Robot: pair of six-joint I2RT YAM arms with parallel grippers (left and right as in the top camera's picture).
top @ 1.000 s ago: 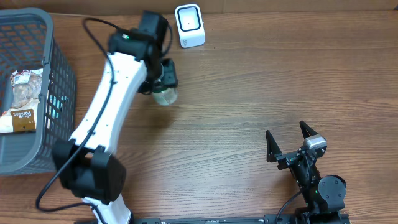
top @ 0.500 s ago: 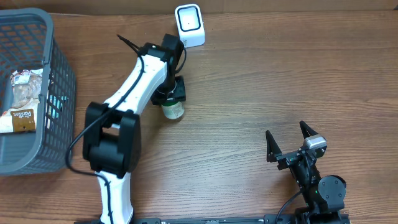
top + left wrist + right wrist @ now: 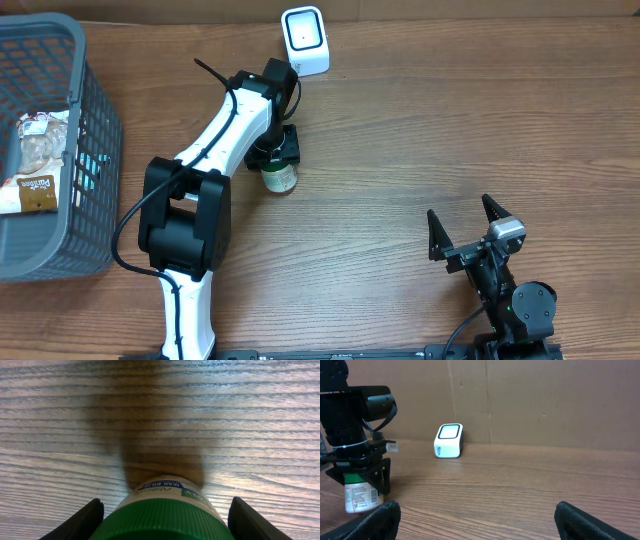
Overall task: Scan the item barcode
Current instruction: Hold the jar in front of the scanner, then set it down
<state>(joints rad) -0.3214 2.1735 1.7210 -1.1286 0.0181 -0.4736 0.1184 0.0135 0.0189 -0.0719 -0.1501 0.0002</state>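
Note:
The item is a small white bottle (image 3: 280,180) with a green cap (image 3: 165,517) and a printed label (image 3: 359,496). It stands upright on the wooden table, below and left of the white barcode scanner (image 3: 304,40). My left gripper (image 3: 276,165) comes down over its top and is shut on the cap, a finger (image 3: 80,522) on each side. In the right wrist view, the scanner (image 3: 449,440) stands at the back by the cardboard wall, its window facing up. My right gripper (image 3: 465,225) rests open near the front right, holding nothing.
A grey plastic basket (image 3: 98,150) stands at the far left with snack packets (image 3: 35,165) inside. A brown cardboard wall (image 3: 545,400) runs along the back of the table. Bare wood lies between the bottle and the right arm.
The left arm lowered the bottle almost straight down to the table. In the last half second it barely shifted. The right arm stayed still.

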